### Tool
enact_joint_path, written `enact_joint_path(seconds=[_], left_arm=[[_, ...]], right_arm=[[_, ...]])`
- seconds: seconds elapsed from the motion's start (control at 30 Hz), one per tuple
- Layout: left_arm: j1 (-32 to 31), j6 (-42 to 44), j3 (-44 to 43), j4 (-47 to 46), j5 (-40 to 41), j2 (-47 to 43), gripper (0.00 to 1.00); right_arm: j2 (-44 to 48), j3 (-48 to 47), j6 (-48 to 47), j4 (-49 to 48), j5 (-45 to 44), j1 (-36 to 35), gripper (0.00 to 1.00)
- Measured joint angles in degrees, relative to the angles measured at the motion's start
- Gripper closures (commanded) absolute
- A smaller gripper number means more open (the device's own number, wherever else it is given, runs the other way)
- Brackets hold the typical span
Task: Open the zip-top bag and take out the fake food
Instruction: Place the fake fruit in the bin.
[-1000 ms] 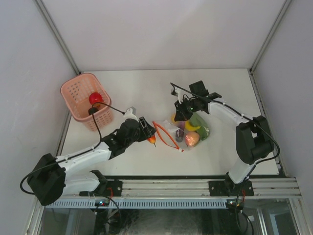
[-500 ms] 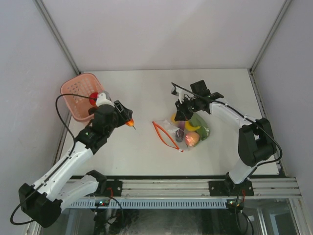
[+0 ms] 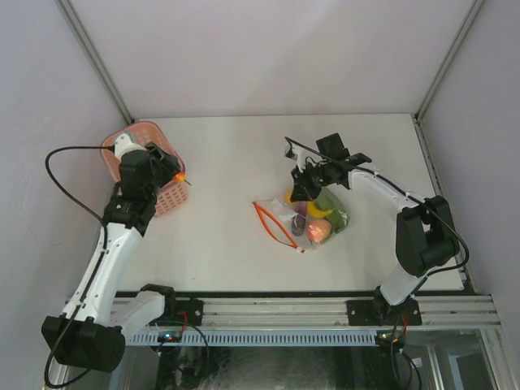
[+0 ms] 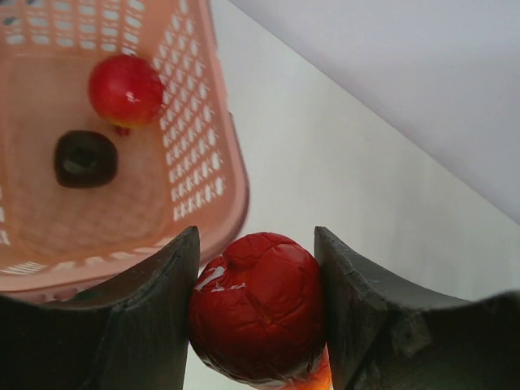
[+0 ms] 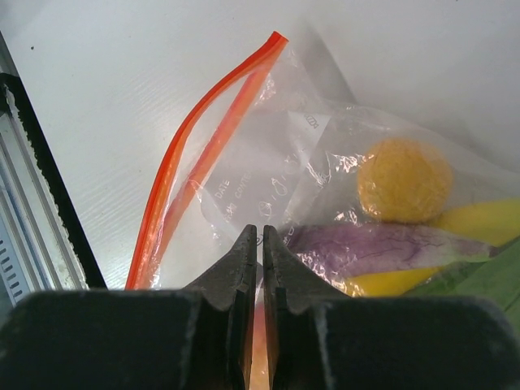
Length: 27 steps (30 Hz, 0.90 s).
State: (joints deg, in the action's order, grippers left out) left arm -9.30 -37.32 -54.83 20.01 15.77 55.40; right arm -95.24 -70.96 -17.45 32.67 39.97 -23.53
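Note:
The zip-top bag [image 3: 280, 215] lies at mid-table, its red-orange zipper [image 5: 203, 138] gaping open toward the left. Fake food shows through the plastic: a yellow-orange ball [image 5: 404, 179], a purple eggplant [image 5: 382, 248], a yellow piece [image 5: 479, 219] and a green piece [image 3: 331, 203]. My right gripper [image 5: 260, 231] is shut, hovering empty above the bag. My left gripper [image 4: 256, 240] is shut on a wrinkled red round piece [image 4: 256, 309] and hangs at the right rim of the pink basket [image 3: 140, 130].
Inside the pink basket [image 4: 231, 187] lie a shiny red ball [image 4: 124, 89] and a dark round piece [image 4: 85, 158]. The basket stands in the table's far left corner by the left wall. Bare white tabletop [image 3: 219, 219] lies between basket and bag.
My left arm has swung from the bag's mouth up and left to the basket's rim, carrying the red piece. The right gripper and the bag have stayed put.

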Motion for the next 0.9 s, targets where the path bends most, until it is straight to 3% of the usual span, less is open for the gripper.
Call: enact_joint_path(seconds=[0.4,0.67,0.9], left_arm=[[9.44,-0.22,-1.49,-3.58,5.22,11.21,0.85],[11.28,-2.95,-10.99,-1.44,9.90,18.99,0.85],[11.63,-4.74,-13.62,2.23,12.31,24.17,0.85]], right_arm=[[0.02,0.00,0.00,0.20,0.04,0.15,0.95],[0.02,0.00,0.00,0.20,0.07,0.15,0.95],[0.02,0.00,0.00,0.20,0.04,0.15,0.95]])
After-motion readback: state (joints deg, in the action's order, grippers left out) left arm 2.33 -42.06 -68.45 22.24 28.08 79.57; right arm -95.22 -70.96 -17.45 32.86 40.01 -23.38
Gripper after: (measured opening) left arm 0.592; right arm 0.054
